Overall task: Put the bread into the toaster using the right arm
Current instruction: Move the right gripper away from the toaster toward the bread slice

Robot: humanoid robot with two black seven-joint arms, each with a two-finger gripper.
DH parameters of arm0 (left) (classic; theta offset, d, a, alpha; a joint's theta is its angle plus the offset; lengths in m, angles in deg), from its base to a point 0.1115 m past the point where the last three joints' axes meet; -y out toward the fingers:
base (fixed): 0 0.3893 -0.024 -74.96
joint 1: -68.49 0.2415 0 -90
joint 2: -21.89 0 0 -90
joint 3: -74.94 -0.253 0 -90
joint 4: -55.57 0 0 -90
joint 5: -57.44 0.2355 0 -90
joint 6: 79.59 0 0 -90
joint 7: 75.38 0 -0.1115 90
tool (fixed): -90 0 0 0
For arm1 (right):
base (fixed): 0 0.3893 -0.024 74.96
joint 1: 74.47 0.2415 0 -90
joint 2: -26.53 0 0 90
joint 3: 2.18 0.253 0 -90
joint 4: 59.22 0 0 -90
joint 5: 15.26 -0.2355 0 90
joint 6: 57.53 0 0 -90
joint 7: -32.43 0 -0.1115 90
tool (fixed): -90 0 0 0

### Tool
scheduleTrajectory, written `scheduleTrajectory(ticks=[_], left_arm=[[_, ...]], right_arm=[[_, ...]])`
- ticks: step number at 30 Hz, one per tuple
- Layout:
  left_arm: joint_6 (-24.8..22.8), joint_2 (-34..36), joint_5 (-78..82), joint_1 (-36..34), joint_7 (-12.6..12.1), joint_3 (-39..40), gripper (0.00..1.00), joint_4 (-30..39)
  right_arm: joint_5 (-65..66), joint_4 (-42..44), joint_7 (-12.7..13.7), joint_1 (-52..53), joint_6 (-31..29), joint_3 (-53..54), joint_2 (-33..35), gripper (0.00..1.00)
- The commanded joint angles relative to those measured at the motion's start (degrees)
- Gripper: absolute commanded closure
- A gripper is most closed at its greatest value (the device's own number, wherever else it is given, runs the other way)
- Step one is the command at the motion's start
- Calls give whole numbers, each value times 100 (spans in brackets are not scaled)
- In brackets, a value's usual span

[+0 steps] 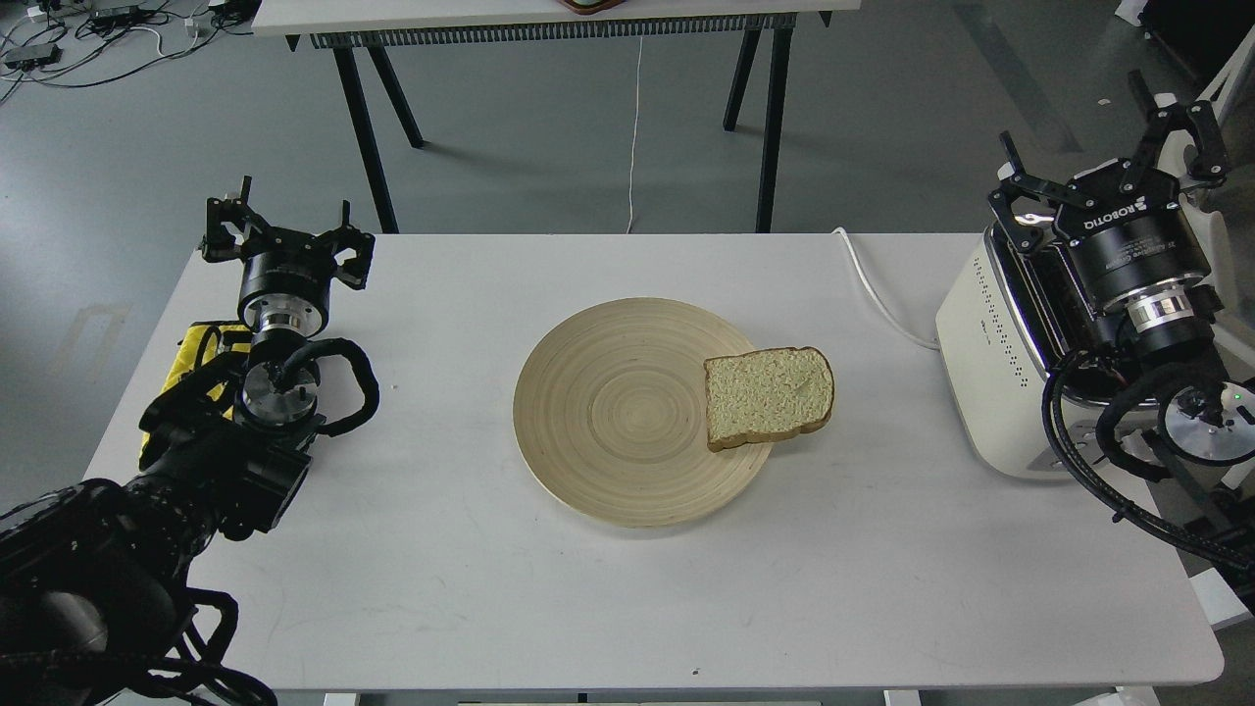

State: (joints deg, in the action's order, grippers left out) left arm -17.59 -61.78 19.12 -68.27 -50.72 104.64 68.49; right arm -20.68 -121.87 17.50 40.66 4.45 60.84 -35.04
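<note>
Between the two arms, on the white counter, the bread lay flat on the right edge of a round wooden plate, its crust overhanging the rim toward the toaster. The slice's rounded top pointed right, so its long axis ran roughly left to right. The right end effector hovered above the toaster, fingers spread and grasping nothing; the bread lay to its left and lower, nearer the robot. The left end effector stood at the counter's far left, also spread and empty, and farther from the slice. Judged from this layout, the right arm needed to travel left and down to the slice.
</note>
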Motion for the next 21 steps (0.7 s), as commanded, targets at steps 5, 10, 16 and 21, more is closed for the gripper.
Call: scheduleTrajectory(ticks=[5, 10, 16, 21], left_arm=[[0, 9, 0, -8, -5, -9, 0, 9], [0, 0, 0, -8, 4, 0, 0, 0], [0, 0, 0, -8, 3, 0, 0, 9], [0, 0, 0, -8, 12, 0, 0, 9]], right_arm=[[647, -19, 8, -17, 1, -219, -12, 1], [981, -98, 25, 10, 1, -255, 5, 1], [2613, -230, 227, 141, 312, -263, 76, 1], [4196, -485, 227, 203, 1156, -509, 84, 1]])
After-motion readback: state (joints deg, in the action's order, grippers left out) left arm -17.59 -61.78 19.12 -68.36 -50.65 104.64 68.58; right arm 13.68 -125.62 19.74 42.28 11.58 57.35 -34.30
